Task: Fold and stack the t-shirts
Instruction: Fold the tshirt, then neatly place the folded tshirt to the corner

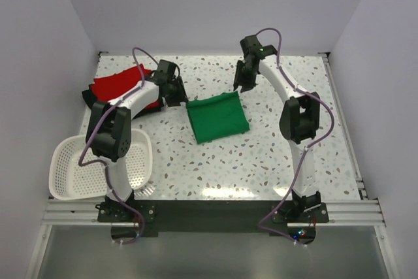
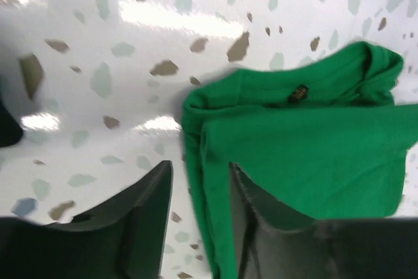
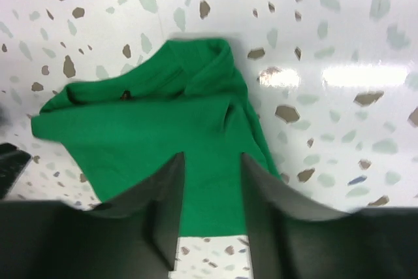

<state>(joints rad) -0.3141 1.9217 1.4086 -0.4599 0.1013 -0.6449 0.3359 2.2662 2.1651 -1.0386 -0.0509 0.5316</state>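
Observation:
The bright green t-shirt [image 1: 217,117] lies folded into a small rectangle in the middle of the table. It also shows in the left wrist view [image 2: 307,155] and in the right wrist view [image 3: 163,129]. The red t-shirt [image 1: 119,85] lies on the black t-shirt [image 1: 89,99] at the far left. My left gripper [image 1: 177,96] is open and empty just off the green shirt's left edge, which runs between its fingers [image 2: 199,227]. My right gripper [image 1: 240,84] is open and empty above the shirt's far right corner [image 3: 210,213].
A white slotted basket [image 1: 68,168] stands at the near left, beside the left arm's base. Grey walls close in the speckled table [image 1: 274,161] on three sides.

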